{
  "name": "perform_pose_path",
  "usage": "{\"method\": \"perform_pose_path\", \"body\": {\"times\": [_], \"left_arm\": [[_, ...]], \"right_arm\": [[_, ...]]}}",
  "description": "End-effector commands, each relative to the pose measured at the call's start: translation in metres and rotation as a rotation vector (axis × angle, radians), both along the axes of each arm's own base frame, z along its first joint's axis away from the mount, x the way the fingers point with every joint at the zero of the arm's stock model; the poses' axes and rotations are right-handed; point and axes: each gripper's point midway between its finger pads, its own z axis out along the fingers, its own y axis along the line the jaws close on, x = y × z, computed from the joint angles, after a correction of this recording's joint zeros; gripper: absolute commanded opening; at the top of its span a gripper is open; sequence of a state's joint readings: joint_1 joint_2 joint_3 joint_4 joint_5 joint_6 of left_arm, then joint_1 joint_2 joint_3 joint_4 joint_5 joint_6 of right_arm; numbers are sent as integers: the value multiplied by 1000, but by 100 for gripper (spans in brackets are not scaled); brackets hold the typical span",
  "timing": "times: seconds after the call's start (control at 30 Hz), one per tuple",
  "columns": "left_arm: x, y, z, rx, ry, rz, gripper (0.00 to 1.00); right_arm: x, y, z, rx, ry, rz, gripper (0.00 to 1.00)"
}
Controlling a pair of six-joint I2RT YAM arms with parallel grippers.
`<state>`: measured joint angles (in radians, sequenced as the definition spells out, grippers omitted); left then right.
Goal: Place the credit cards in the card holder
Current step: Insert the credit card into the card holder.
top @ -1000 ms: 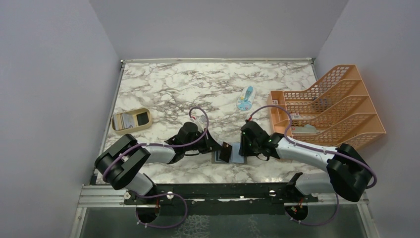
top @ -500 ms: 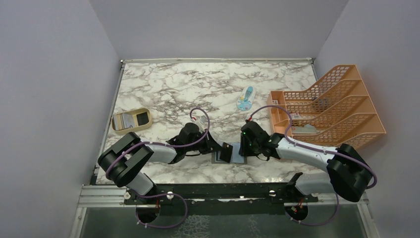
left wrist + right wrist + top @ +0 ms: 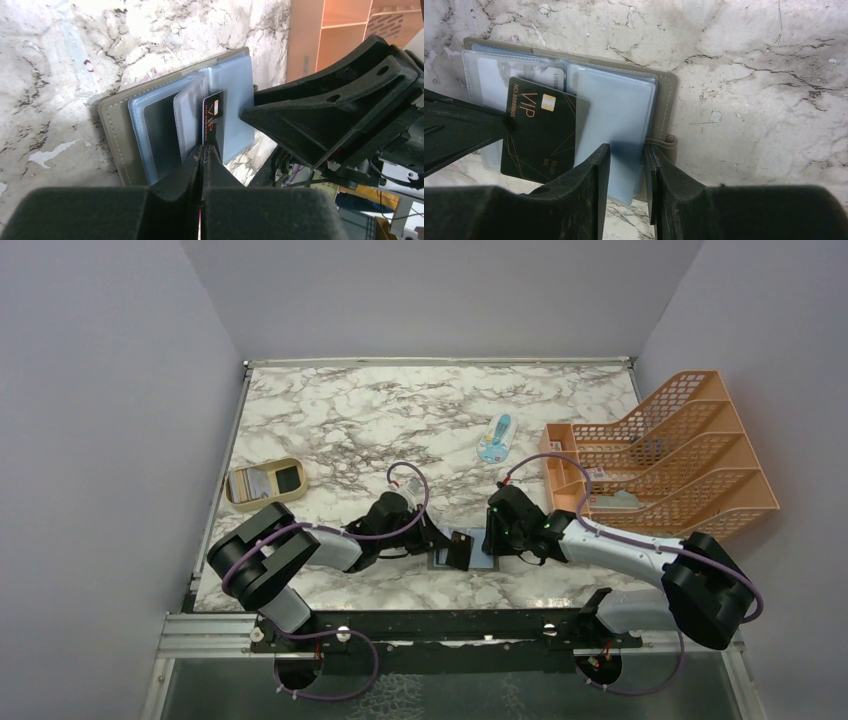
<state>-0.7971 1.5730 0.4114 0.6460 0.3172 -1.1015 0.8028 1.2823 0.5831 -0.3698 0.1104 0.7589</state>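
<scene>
Now the left gripper (image 3: 202,148) pinches a black card (image 3: 544,135) by its edge, over the open card holder (image 3: 616,110) on the table (image 3: 330,420). The card looks thin, stiff and slippery. The right gripper (image 3: 626,150) presses the holder; whether it pinches, I cannot tell.

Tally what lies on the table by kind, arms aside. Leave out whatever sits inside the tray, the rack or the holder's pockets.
card holder, lying open: 1
black VIP card, pinched in the left hand: 1
tan oval tray: 1
blue-and-white packet: 1
orange mesh file rack: 1
Total: 5
</scene>
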Motion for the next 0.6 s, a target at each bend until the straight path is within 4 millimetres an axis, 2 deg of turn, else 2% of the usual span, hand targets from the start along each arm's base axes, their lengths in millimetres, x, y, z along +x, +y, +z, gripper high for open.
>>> {"method": "perform_pose_path", "body": {"times": [0.0,0.57], "left_arm": [[12,0,-3,14,-30,63,0],[16,-2,-12,52,-41,128,0]], "right_arm": [[-14,3,-9,33,60,8,32],[-22,7,-7,81,92,-4,31]]}}
